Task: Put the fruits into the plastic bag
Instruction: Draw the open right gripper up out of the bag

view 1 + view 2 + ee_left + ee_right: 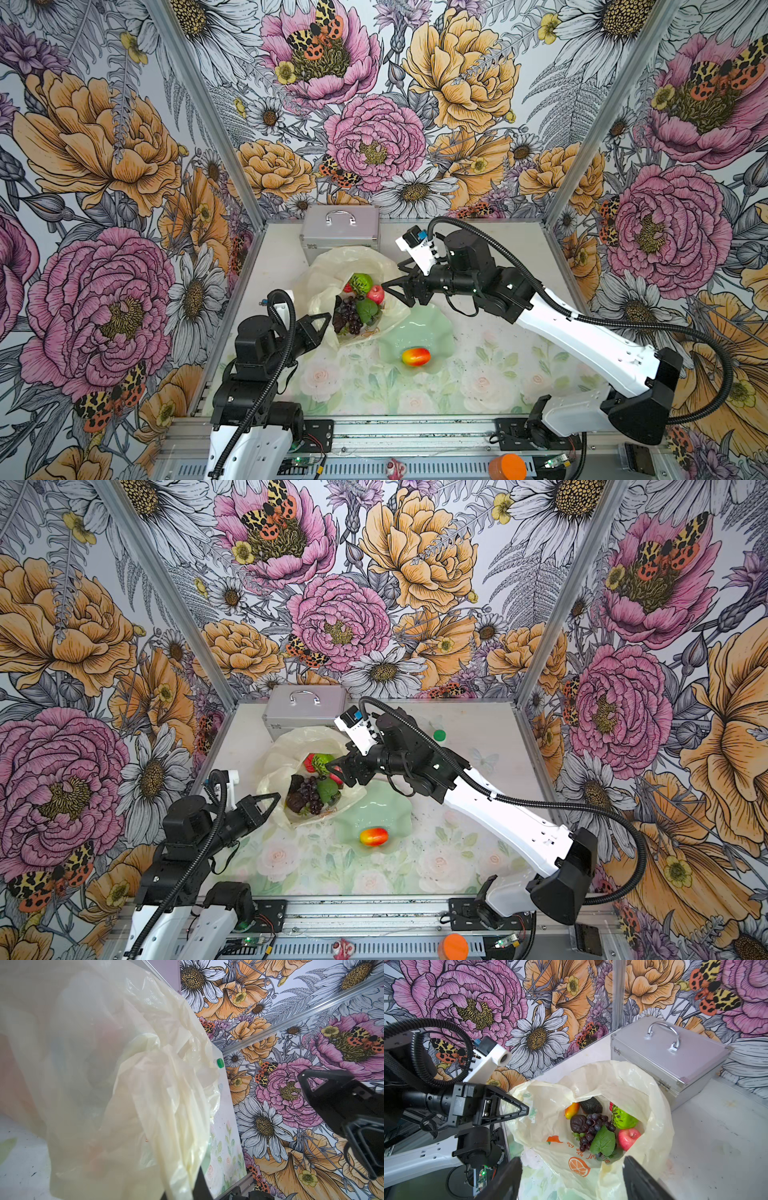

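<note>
The plastic bag lies open at mid-table. My left gripper is shut on its near left rim and holds the mouth up. Inside lie several fruits: grapes, an apple, a lime-green ball, an avocado, a mangosteen and a mango. My right gripper hovers open over the bag's right rim, with nothing between its fingers. Another red-yellow mango rests in the pale green dish.
A silver metal case stands right behind the bag against the back wall. A green-capped clear bottle lies at the back right. The dish touches the bag's right side. Flowered walls close in the table on three sides.
</note>
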